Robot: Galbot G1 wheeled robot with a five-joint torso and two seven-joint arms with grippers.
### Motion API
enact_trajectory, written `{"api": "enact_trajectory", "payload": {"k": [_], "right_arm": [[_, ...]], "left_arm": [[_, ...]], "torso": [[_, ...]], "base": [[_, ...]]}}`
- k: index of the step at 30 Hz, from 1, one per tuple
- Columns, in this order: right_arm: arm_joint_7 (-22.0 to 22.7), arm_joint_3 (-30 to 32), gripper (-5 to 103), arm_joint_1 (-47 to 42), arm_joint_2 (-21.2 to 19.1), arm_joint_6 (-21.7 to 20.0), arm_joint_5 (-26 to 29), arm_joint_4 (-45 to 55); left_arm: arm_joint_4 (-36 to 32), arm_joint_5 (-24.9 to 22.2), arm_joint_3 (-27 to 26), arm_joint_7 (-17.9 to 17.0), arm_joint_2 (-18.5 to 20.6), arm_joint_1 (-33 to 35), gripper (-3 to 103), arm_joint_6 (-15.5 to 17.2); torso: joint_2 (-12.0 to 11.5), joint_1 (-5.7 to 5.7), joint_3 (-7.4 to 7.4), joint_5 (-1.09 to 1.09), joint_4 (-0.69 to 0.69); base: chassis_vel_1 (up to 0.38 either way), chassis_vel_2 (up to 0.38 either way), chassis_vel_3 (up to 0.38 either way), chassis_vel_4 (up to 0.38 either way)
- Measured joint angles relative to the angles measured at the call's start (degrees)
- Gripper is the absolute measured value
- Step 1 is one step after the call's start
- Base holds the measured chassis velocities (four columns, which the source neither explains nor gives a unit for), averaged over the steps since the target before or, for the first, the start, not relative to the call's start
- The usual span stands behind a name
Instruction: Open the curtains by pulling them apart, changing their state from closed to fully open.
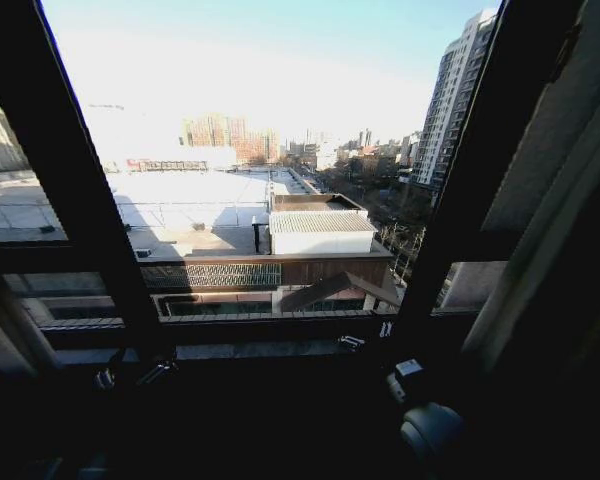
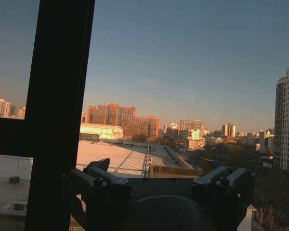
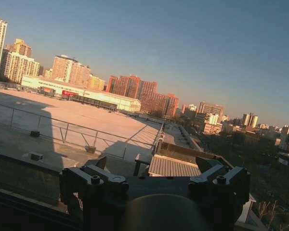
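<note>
Curtains (image 1: 540, 240) hang bunched at the two sides of the window: one gathered panel runs down the right edge of the head view, and a darker fold of cloth sits at the lower left edge (image 1: 5, 330). Between them the glass is bare, with rooftops and towers in plain sight past the dark window frame (image 1: 90, 200).

Both arms are low, in shadow below the sill. The left tool (image 2: 154, 180) points out through the glass beside a frame bar, its fingers (image 2: 98, 168) spread apart and holding nothing. The right tool (image 3: 154, 175) likewise faces the open pane, fingers (image 3: 98, 166) apart and empty.

Judging by how the cloth lies, the curtains look mostly open, and neither tool touches the fabric. What remains is more work on the curtains, with the left tool still to close on the cloth.
</note>
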Motion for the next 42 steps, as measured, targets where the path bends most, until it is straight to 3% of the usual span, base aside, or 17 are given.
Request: {"api": "enact_trajectory", "payload": {"k": [42], "right_arm": [[1.1, -0.39, 100, -0.2, -0.04, 2.8, 0.08, -0.96]], "left_arm": [[1.67, 0.97, -0.09, 1.03, -0.43, -0.8, 100, -1.13]], "torso": [[-0.01, 0.02, 0.0, -0.01, 0.02]], "base": [[0.267, 0.424, -0.264, -0.426]]}}
